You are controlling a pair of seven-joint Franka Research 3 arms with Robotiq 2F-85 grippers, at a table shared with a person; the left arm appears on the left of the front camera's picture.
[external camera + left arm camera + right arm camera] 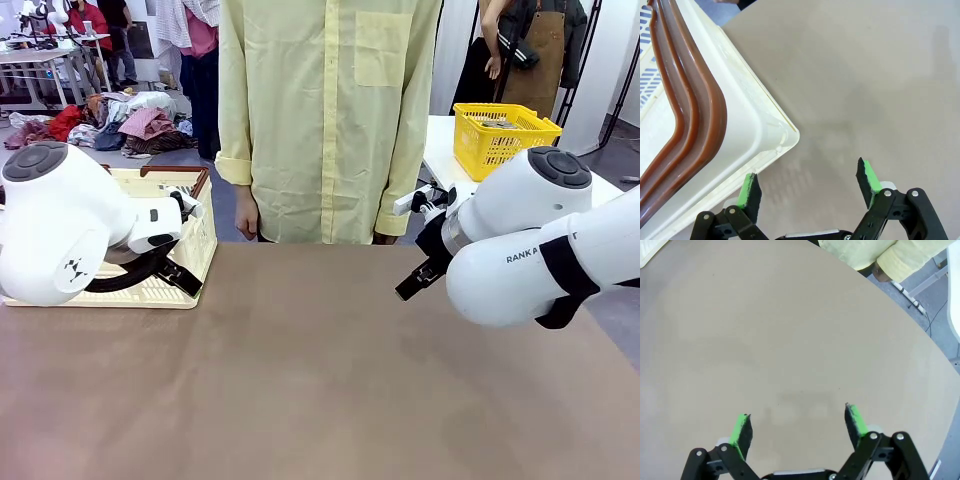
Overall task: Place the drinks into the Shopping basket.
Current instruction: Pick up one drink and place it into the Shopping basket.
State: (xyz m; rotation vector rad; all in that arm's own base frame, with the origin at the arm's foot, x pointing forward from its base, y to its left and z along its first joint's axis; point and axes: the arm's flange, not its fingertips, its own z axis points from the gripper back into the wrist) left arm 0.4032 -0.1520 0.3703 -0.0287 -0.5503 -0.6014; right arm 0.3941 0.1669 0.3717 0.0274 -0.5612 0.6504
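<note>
Two pincers, and you have both released. Your left pincer [807, 182] hangs just beside a corner of the Shopping basket [200, 245], jaws spread wide with nothing between them. One of its green pads [746, 190] sits at the edge of the basket's cream rim and the other is over bare brown surface [320, 380]. The basket stands upright on that surface on the left arm's side, its dark brown-red handles [700, 115] lying folded along the rim. Whether anything lies inside it you cannot tell from here, since the left arm covers much of it. Your right pincer [799, 422] is well apart from the basket, across the surface on the other side, jaws equally wide and gripping nothing. A person [325, 120] in a pale yellow shirt stands at the far edge, to the right of the basket, arms hanging down. A smaller yellow mesh basket [500, 135] rests on a white table, far from the Shopping basket, behind the right arm
</note>
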